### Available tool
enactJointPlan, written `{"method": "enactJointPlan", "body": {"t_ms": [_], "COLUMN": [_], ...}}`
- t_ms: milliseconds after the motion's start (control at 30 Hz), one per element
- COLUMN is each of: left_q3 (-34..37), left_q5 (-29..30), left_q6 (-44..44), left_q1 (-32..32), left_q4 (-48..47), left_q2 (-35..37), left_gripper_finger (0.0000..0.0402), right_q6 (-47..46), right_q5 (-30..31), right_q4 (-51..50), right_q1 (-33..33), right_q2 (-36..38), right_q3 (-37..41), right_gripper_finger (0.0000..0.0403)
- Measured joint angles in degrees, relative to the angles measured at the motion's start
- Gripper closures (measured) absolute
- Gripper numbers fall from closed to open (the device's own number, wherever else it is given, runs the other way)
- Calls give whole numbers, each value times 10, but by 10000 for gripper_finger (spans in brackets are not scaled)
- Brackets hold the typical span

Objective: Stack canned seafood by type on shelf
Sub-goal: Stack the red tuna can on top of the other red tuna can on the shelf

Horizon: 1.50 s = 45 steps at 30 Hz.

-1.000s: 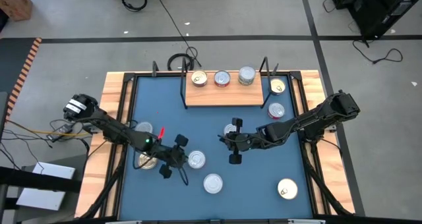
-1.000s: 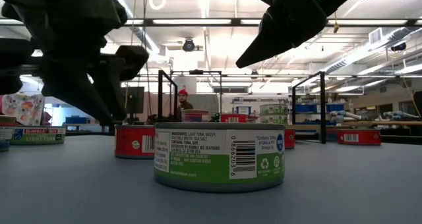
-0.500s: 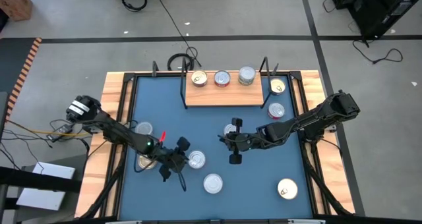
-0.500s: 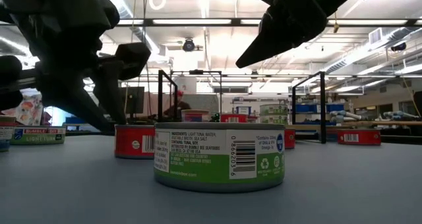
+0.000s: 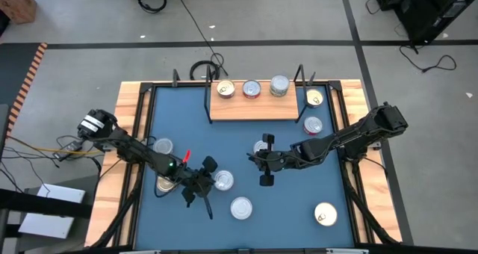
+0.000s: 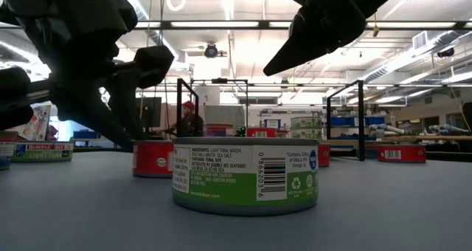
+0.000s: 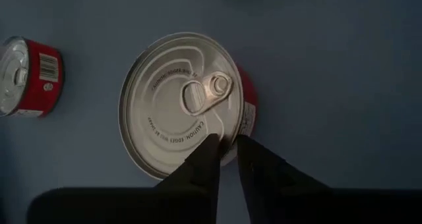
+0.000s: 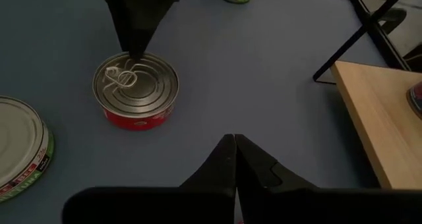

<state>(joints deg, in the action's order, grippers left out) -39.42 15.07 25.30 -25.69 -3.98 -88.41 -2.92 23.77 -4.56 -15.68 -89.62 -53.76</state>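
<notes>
Blue tabletop [image 5: 246, 142] framed in light wood, grey floor and cables beyond. At its far edge, shelf [image 5: 254, 108] carrying three tins in a row: gold-lidded tin [image 5: 226, 90], red-tinted lid [image 5: 252, 90], plain silver tin [image 5: 279, 86]. Loose on the blue: another gold lid [image 5: 314, 98] just right of the shelf, red-sided tin [image 5: 313, 125] below it, gold tin [image 5: 325, 214] at the near right corner, green-labelled silver tin [image 6: 245, 173] near the front edge.

Left of centre, left gripper [image 7: 227, 145] right at the rim of a red-sided, silver-lidded tin [image 7: 181, 105], beside its pull tab; whether released or pinching that rim, cannot tell. Tin upright on the tabletop.

Mid-table, right gripper [image 8: 232, 140] clenched tight on nothing, poised above bare blue, well apart from that same tin.
</notes>
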Motion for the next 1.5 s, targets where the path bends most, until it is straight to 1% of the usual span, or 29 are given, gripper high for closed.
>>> {"method": "enactJointPlan", "body": {"t_ms": [167, 333, 533, 633, 733, 800, 900, 1067, 1200, 1300, 1400, 1500], "left_q3": [-22, -44, -68, -80, -87, -90, -90, -90, -90, -90, -90, -90], "left_q5": [-2, -8, -12, -14, -16, -17, -18, -11, 7, 31, 34, 39], "left_q6": [0, -4, -33, -32, -26, 0, 32, 66, 88, 91, 91, 91], "left_q1": [0, 0, 1, 1, -1, -3, -7, -7, -7, -7, -6, -7], "left_q4": [-24, -58, -82, -98, -116, -123, -133, -124, -116, -117, -117, -115], "left_q2": [-2, -2, -2, -2, -2, -1, -4, -31, -46, -47, -48, -52], "left_gripper_finger": [362, 394, 398, 398, 393, 385, 366, 330, 312, 310, 314, 327], "right_q6": [1, 1, 1, 1, 1, 5, 6, 6, 5, 5, 5, 5], "right_q5": [0, 0, 0, 0, 0, 0, 0, 0, 0, 0, 0, 0], "right_q4": [1, 1, 1, 1, 1, 1, 1, 2, 1, 1, 1, 1], "right_q1": [0, 0, 0, 0, 0, 0, 0, 0, 0, 0, 0, 0], "right_q2": [0, 0, 0, 0, 0, 0, 0, 0, 0, 0, 0, 0], "right_q3": [0, 0, 0, 0, 0, 0, 0, 0, 0, 0, 0, 0], "right_gripper_finger": [393, 392, 392, 392, 392, 392, 392, 392, 392, 392, 392, 392]}}
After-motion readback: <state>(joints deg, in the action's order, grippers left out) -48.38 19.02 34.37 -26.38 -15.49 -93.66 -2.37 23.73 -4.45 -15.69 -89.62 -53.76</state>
